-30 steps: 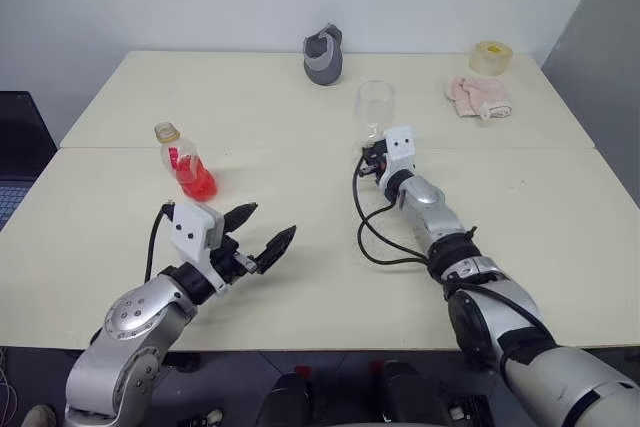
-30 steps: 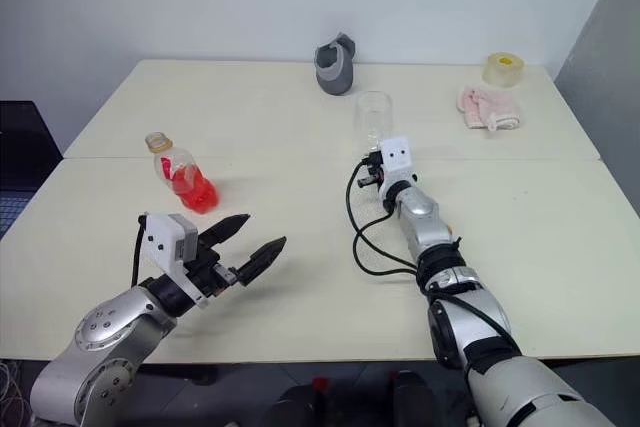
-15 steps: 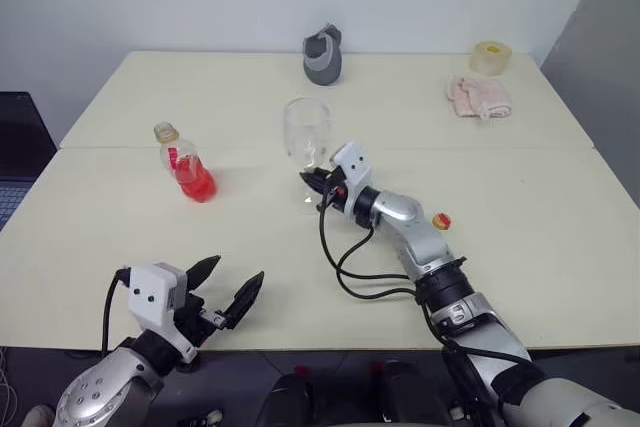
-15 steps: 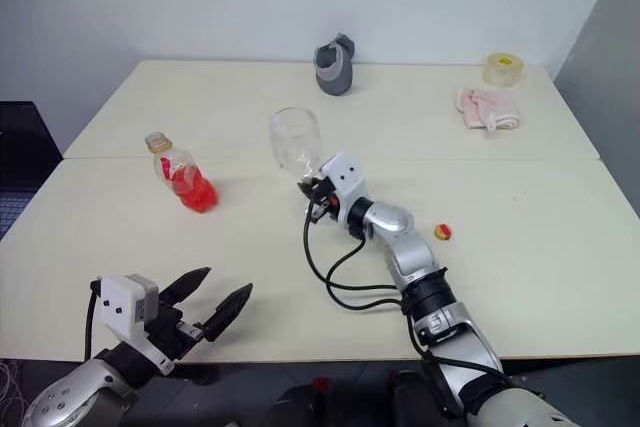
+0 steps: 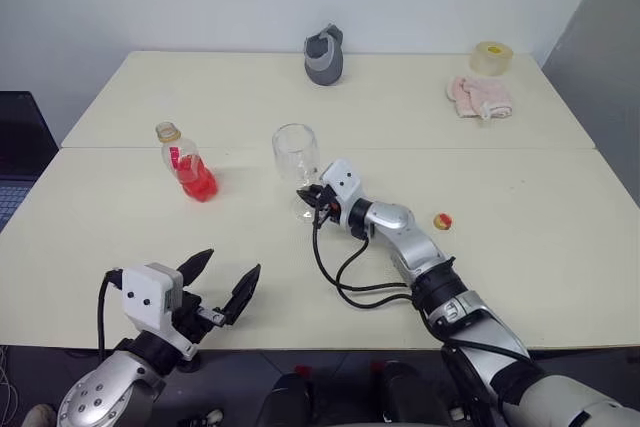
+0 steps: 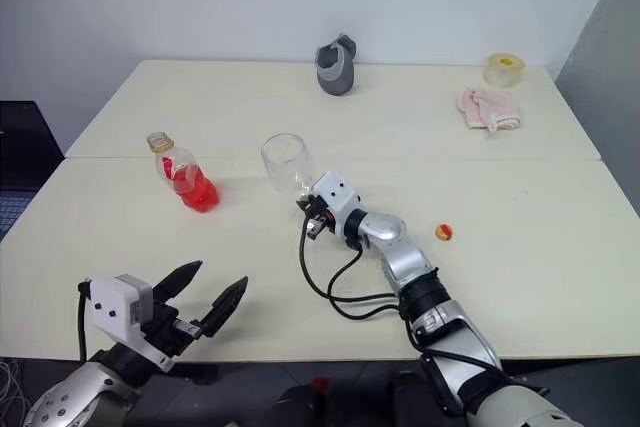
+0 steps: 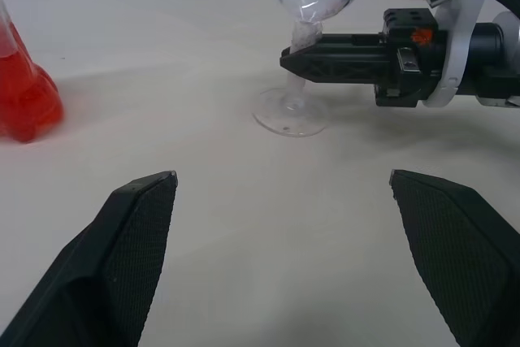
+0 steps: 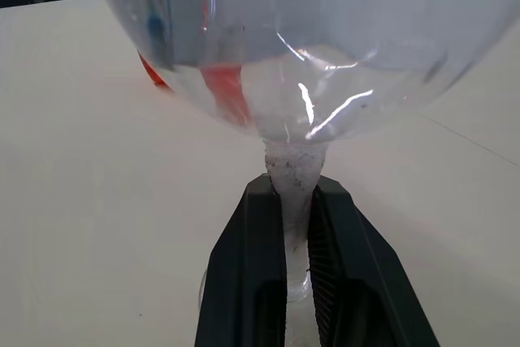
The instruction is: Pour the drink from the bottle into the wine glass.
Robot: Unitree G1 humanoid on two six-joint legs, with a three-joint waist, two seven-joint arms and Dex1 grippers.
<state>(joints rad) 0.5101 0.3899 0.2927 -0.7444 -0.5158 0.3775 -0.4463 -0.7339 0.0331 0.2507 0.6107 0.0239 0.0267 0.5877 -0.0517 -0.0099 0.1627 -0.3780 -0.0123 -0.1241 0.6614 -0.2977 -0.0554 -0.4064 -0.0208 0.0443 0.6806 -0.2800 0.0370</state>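
The bottle (image 5: pixel 186 165) stands upright on the left half of the table, its round base holding the red drink (image 5: pixel 197 185). Near the table's middle stands the empty wine glass (image 5: pixel 296 153), its foot (image 7: pixel 290 111) down at the table top. My right gripper (image 5: pixel 308 196) lies level, pointing left, and is shut on the glass's stem (image 8: pixel 291 170). My left gripper (image 5: pixel 222 282) hangs open at the near edge, nothing between its fingers, well short of the bottle and the glass.
A small yellow and red cap (image 5: pixel 442 220) lies to the right of my right forearm. At the back are a grey cup-like object (image 5: pixel 323 55), a pink cloth (image 5: pixel 479 97) and a tape roll (image 5: pixel 491 57). A black cable (image 5: pixel 340 269) loops under the right arm.
My right gripper has carried the wine glass left and nearer, from the back right toward the middle. My left arm drew back to the near edge, still open.
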